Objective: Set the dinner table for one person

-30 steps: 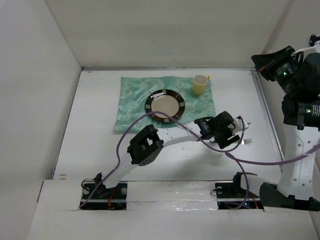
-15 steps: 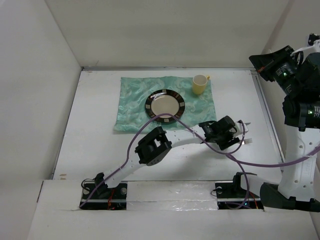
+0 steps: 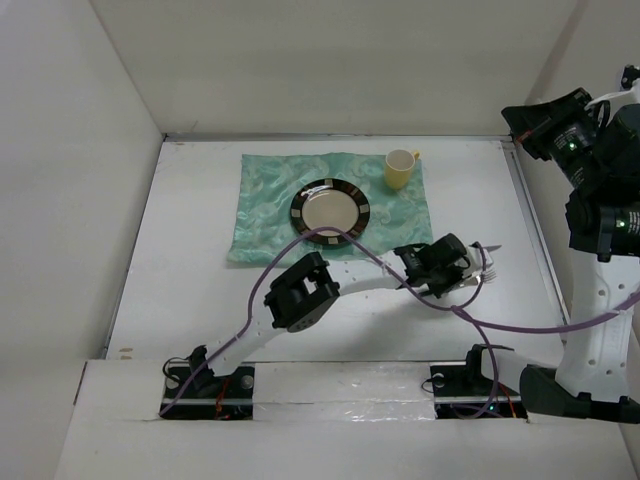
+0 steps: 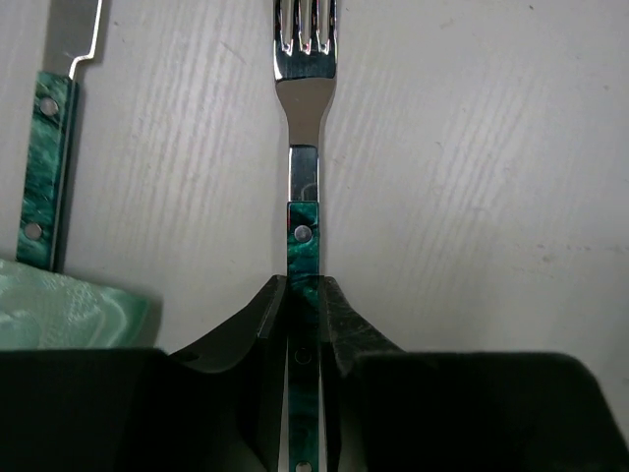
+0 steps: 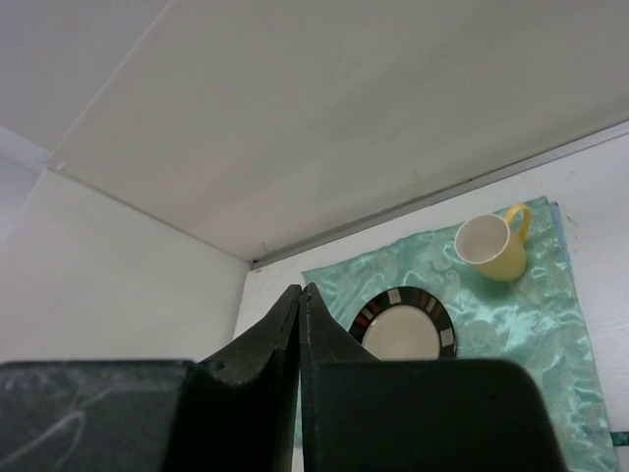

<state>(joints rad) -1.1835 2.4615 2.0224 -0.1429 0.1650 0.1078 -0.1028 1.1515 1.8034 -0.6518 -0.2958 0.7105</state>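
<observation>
A fork [image 4: 305,147] with a green marbled handle lies on the white dinner table [image 3: 190,260], right of the cloth. My left gripper [image 4: 305,285] is shut on its handle, tines pointing away; from above, the left gripper [image 3: 468,270] sits low over the fork [image 3: 489,272]. A knife [image 4: 44,167] with a matching handle lies parallel to it on the left, also seen from above [image 3: 490,247]. My right gripper [image 5: 300,290] is shut with nothing in it, held high at the table's far right [image 3: 515,120].
A sea-green patterned cloth [image 3: 270,190] covers the far middle of the table, carrying a dark-rimmed plate [image 3: 330,210] and a yellow cup [image 3: 400,168]. A corner of the cloth [image 4: 69,310] lies beside the knife handle. White walls enclose the table. A purple cable [image 3: 520,325] trails across the near right.
My left gripper's jaws stood wide a second ago and have now closed on the fork's handle. The left wrist has sunk and shifted slightly. The right arm has barely moved.
</observation>
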